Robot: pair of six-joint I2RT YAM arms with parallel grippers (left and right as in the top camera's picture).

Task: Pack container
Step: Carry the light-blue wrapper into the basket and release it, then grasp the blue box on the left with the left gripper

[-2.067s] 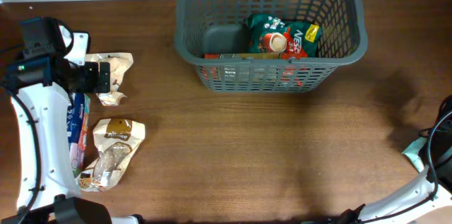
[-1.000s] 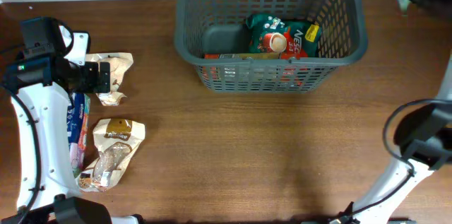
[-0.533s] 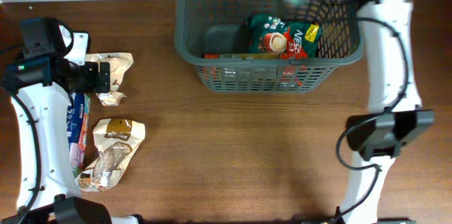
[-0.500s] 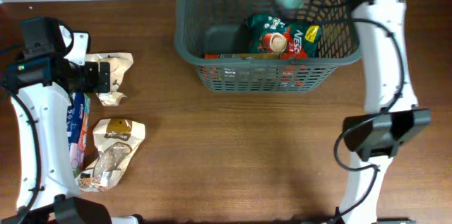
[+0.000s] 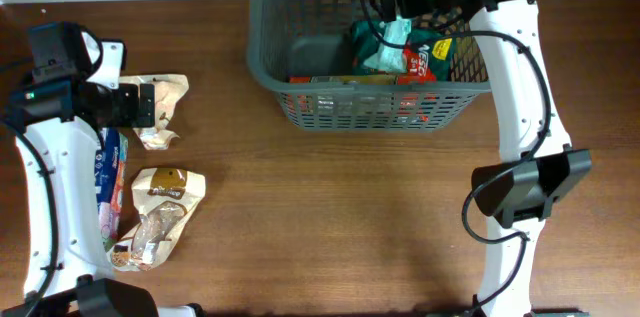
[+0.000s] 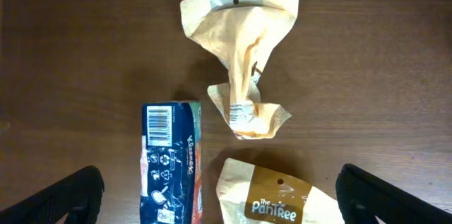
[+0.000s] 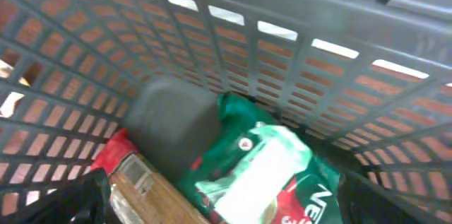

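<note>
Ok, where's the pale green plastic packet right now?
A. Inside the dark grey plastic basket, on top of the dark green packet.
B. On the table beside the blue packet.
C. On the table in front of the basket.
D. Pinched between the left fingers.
A: the pale green plastic packet lies inside the dark grey lattice-sided plastic basket, resting on the dark green packet, with the right fingers spread apart above it and not touching it.

Tan pouch [image 6: 282, 206] by the left gripper [image 6: 226, 197]: "The Pani…ee", middle letters unclear. Blue packet [image 6: 171, 160] beside it: barcode, small print unreadable. Red-green packet [image 5: 432, 52] below the right gripper [image 7: 226, 200]: "NES".
</note>
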